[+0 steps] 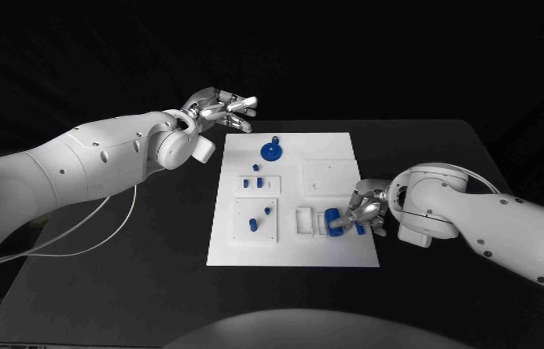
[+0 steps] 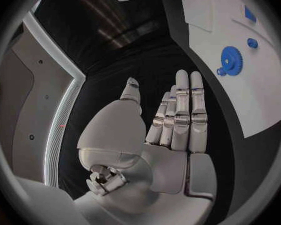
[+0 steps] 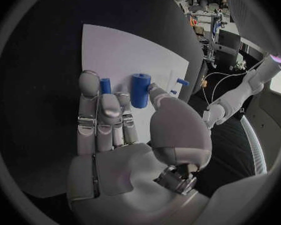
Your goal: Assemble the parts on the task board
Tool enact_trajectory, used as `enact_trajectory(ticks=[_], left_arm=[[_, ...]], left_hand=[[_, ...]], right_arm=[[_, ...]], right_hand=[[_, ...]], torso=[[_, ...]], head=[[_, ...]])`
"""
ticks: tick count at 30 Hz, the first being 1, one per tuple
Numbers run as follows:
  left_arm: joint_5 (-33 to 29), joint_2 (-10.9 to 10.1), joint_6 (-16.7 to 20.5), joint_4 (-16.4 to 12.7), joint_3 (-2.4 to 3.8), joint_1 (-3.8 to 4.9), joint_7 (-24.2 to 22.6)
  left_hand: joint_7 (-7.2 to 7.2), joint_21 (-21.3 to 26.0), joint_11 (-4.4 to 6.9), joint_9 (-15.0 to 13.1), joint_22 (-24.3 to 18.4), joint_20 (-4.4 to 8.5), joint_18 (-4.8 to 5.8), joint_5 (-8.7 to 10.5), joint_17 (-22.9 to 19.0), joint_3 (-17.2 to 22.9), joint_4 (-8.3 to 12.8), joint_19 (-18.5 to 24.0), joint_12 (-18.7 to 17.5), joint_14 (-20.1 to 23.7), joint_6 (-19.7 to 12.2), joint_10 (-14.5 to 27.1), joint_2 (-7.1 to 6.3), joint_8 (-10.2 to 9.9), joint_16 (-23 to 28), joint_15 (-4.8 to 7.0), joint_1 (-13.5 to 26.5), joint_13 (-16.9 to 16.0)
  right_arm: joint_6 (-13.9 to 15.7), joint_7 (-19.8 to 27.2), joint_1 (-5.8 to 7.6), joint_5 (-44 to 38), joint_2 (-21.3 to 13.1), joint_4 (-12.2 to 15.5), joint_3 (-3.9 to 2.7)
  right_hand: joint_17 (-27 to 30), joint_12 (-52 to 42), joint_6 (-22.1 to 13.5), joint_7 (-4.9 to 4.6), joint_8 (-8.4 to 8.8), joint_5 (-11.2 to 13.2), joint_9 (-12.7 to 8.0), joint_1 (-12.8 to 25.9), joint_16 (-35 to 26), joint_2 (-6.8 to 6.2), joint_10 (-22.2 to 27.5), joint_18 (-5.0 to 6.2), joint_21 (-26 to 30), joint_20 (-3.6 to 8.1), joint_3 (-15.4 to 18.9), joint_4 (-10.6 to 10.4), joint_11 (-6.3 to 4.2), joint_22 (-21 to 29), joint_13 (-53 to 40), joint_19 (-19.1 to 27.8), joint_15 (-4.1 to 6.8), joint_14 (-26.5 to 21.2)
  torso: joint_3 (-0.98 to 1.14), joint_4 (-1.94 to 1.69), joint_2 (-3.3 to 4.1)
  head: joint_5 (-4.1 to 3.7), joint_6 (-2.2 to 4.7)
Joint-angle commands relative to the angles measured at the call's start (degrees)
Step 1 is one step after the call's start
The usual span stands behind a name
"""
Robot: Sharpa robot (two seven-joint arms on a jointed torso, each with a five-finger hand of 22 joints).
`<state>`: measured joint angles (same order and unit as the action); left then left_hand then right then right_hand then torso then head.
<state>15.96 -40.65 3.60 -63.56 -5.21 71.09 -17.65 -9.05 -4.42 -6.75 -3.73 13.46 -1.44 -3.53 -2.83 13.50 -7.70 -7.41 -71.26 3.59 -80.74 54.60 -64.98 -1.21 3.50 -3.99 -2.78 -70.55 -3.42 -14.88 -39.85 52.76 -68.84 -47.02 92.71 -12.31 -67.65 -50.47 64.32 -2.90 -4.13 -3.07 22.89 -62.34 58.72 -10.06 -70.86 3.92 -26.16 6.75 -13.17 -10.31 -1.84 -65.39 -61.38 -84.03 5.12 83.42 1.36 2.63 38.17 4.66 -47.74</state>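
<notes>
The board (image 1: 292, 200) lies flat in the middle of the black table (image 1: 442, 152). On its near right part my right hand (image 1: 365, 207) is closing on a blue cylinder (image 3: 140, 89), not yet pinched between thumb and fingers; in my right wrist view it stands just past my fingertips (image 3: 89, 81), over the white plate, and a smaller blue peg (image 3: 105, 85) shows beside it, behind my fingers. I cannot tell whether the cylinder touches the board. A blue gear (image 1: 272, 151) sits near the far edge of the board, with a small blue piece just beyond it. More small blue parts (image 1: 259, 181) stand in the white blocks on the left half. My left hand (image 1: 218, 109) hovers off the board's far left corner, above the table, fingers apart and holding nothing; my left wrist view shows them stretched out nearly straight.
</notes>
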Motion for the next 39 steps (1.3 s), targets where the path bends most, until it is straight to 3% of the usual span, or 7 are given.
enact_trajectory(ticks=[1, 8, 11, 14, 24, 31, 39], left_arm=[[0.29, 0.06, -0.77, -0.17, 0.04, -0.04, -0.51], [0.30, 0.08, -0.81, -0.05, 0.04, -0.03, -0.37], [0.30, 0.10, -0.90, -0.01, 0.04, -0.03, -0.30], [0.31, 0.15, -0.98, 0.01, 0.04, -0.03, -0.25], [0.35, 0.27, -1.07, 0.15, 0.04, -0.03, 0.01], [0.40, 0.34, -1.16, 0.22, 0.04, -0.03, 0.23], [0.43, 0.36, -1.26, 0.27, 0.03, -0.03, 0.45]], left_hand=[[0.00, 0.06, 0.15, -0.05, -0.05, -0.22, 0.45, 0.13, -0.08, 0.04, -0.19, -0.28, 0.00, 0.23, -0.32, 0.44, -0.08, 0.19, 0.08, -0.09, 0.41, -0.05], [0.00, 0.06, 0.15, -0.05, -0.05, -0.22, 0.45, 0.13, -0.08, 0.04, -0.19, -0.28, 0.00, 0.23, -0.32, 0.44, -0.08, 0.19, 0.08, -0.09, 0.41, -0.05], [0.00, 0.06, 0.15, -0.05, -0.05, -0.22, 0.45, 0.13, -0.08, 0.04, -0.19, -0.28, 0.00, 0.23, -0.32, 0.44, -0.08, 0.19, 0.08, -0.09, 0.41, -0.05], [0.00, 0.06, 0.15, -0.05, -0.05, -0.22, 0.45, 0.13, -0.08, 0.04, -0.19, -0.28, 0.00, 0.23, -0.32, 0.44, -0.08, 0.19, 0.08, -0.09, 0.41, -0.05], [0.00, 0.02, 0.15, -0.05, -0.51, -0.22, 0.45, 0.13, -0.06, -0.12, -0.27, -0.35, 0.01, 0.25, -0.35, 0.42, 0.06, 0.19, 0.08, -0.10, 0.08, -0.05], [0.00, 0.02, 0.15, -0.05, -0.51, -0.22, 0.45, 0.13, -0.06, -0.12, -0.27, -0.35, 0.01, 0.25, -0.35, 0.42, 0.06, 0.19, 0.08, -0.10, 0.08, -0.05], [0.00, 0.02, 0.15, -0.05, -0.51, -0.22, 0.45, 0.13, -0.06, -0.12, -0.27, -0.35, 0.01, 0.25, -0.35, 0.42, 0.06, 0.19, 0.08, -0.10, 0.08, -0.05]], right_arm=[[-0.73, -2.49, -0.48, -0.29, 0.35, -0.59, 0.74], [0.06, -2.24, -0.48, 0.14, 0.81, -1.15, 1.29], [0.59, -2.09, -0.48, -0.11, 1.05, -1.17, 1.41], [1.06, -1.97, -0.48, -0.45, 1.29, -1.09, 1.51], [1.34, -1.80, -0.47, -1.03, 1.86, -0.45, 1.91], [1.43, -1.77, -0.47, -2.20, 2.06, -0.85, 2.42], [0.41, -1.89, -0.43, -4.10, 2.63, -1.43, 3.22]], right_hand=[[-0.03, 0.44, -0.20, -0.41, 0.45, 0.29, -0.29, -0.55, -0.30, 0.51, -0.15, 0.50, 0.29, -0.13, -1.43, 0.71, 0.23, -0.09, 0.08, -2.10, 0.08, 0.44], [-0.02, 0.37, -0.16, -0.47, 0.48, -0.04, -0.43, 0.33, -0.38, 1.12, -0.14, 0.66, 0.58, -0.34, -5.88, 5.26, 0.31, -0.43, 0.09, -2.15, -0.04, 0.54], [0.05, 0.23, -0.27, -0.43, 0.50, -2.93, -0.61, -0.14, -0.34, 1.67, -0.02, 0.72, 0.40, -0.37, -6.96, 7.65, 0.25, -0.65, 0.11, -2.19, -0.02, 0.54], [0.21, 0.15, -0.26, -0.49, 0.50, -3.76, -1.24, 0.96, -0.31, 2.14, 0.12, 0.73, 0.34, -0.41, -7.19, 10.08, 0.25, -0.98, 0.29, -2.19, -0.07, 0.49], [0.22, -0.08, -0.22, -0.51, 0.51, -5.20, -2.21, 0.68, -0.04, 2.29, 0.17, 0.69, 0.20, -0.47, -7.37, 11.85, 0.25, -1.49, 0.41, -2.21, -0.12, 0.47], [0.27, -0.02, -0.27, -0.72, 0.51, -8.61, -4.85, 0.65, 0.09, 2.47, 0.44, 0.69, 0.36, -0.55, -7.74, 13.76, 0.33, -1.96, 0.62, -2.20, -0.20, 0.41], [0.30, 0.77, -0.73, -1.13, 0.50, -8.61, -8.38, 1.37, 0.03, 2.04, 1.00, 0.82, 0.80, -0.76, -7.15, 14.11, 0.57, -2.34, 1.46, -2.15, -0.42, 0.33]], torso=[[0.00, 0.03, 0.00], [0.06, 0.06, 0.02], [0.06, 0.09, 0.02], [0.04, 0.10, 0.03], [0.02, 0.14, 0.03], [0.03, 0.03, 0.04], [0.05, 0.06, 0.06]], head=[[0.06, -0.25], [0.10, -0.41], [0.13, -0.45], [0.08, -0.47], [-0.02, -0.40], [-0.15, -0.37], [-0.20, -0.32]])
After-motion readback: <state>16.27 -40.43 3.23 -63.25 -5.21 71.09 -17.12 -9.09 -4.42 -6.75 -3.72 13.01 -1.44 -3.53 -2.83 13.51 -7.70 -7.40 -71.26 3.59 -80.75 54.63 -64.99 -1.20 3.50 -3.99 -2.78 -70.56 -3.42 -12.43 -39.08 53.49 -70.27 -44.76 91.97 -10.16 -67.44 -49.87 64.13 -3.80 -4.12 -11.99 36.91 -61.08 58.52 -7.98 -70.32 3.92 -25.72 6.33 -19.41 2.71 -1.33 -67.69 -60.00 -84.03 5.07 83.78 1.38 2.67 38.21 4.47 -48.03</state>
